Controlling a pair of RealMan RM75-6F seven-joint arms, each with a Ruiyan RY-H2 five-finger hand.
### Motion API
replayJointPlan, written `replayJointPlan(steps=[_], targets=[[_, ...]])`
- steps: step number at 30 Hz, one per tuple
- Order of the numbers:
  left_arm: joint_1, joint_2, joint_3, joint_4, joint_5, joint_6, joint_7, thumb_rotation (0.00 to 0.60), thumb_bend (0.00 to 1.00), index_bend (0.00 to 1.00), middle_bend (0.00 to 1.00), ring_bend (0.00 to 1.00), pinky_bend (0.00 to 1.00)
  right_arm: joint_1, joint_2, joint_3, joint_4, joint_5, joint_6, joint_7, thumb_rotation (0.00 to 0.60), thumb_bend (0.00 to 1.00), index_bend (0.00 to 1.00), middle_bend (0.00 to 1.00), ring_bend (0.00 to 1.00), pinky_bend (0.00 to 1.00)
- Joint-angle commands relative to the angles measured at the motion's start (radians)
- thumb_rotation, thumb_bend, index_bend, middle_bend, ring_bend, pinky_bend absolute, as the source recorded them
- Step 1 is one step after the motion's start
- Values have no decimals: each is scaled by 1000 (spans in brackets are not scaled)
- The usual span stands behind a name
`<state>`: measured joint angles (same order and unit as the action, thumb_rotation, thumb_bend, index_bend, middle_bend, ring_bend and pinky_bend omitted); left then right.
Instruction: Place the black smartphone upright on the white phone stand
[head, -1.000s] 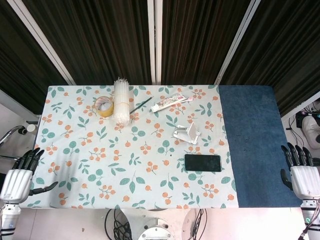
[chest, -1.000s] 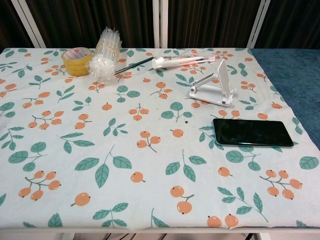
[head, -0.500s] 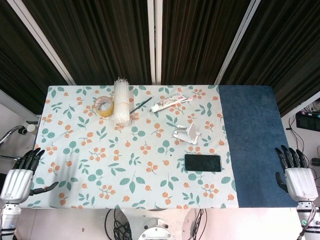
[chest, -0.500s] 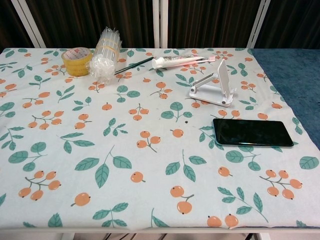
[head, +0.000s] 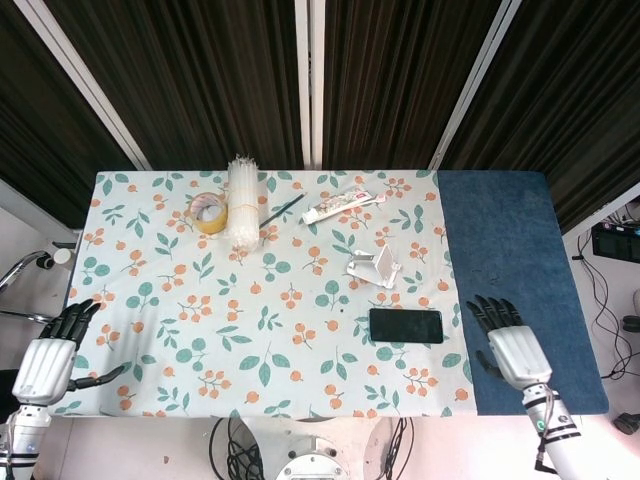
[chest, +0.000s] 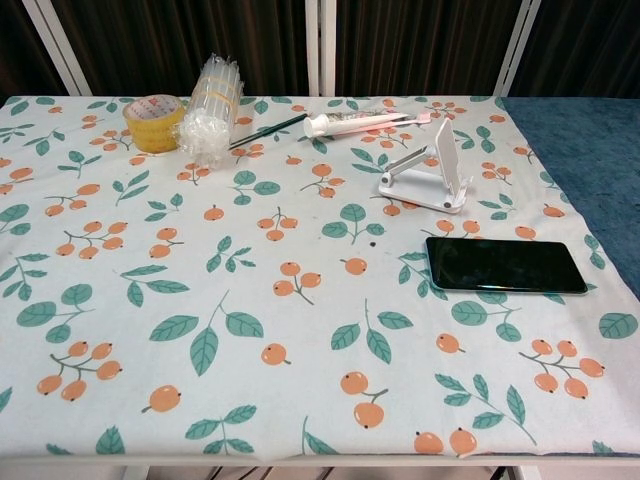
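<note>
The left hand hangs empty, fingers spread, off the table's near-left corner, far from everything. The white phone stand sits beyond and left of the right hand, the black smartphone flat just left of it. That hand, fingers apart and empty, should pinch the phone's long edges.

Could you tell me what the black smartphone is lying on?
The black smartphone lies flat, screen up, on the fruit-patterned tablecloth, near the blue cloth. Whatever lies beneath the tablecloth is hidden.
</note>
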<state>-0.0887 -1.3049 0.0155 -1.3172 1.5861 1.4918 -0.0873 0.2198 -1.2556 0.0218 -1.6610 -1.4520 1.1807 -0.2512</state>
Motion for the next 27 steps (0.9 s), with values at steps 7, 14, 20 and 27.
replayJointPlan(steps=[7,14,20,27], targets=[[10,-5,10,42,9,19,-52,313,50,73,57,80,216,167,-116,94,-134,345,-157,-352,600,264,0,0,0,0],[14,-9,15,61,15,28,-79,312,52,73,57,80,216,230,-201,107,-130,509,-147,-454,600,208,0,0,0,0],[18,-9,14,66,15,36,-80,313,51,73,57,80,216,282,-236,113,-138,587,-130,-508,600,199,2,0,0,0],[22,-12,16,75,14,41,-82,311,51,73,57,79,216,338,-269,117,-135,681,-109,-555,600,199,83,0,0,0]])
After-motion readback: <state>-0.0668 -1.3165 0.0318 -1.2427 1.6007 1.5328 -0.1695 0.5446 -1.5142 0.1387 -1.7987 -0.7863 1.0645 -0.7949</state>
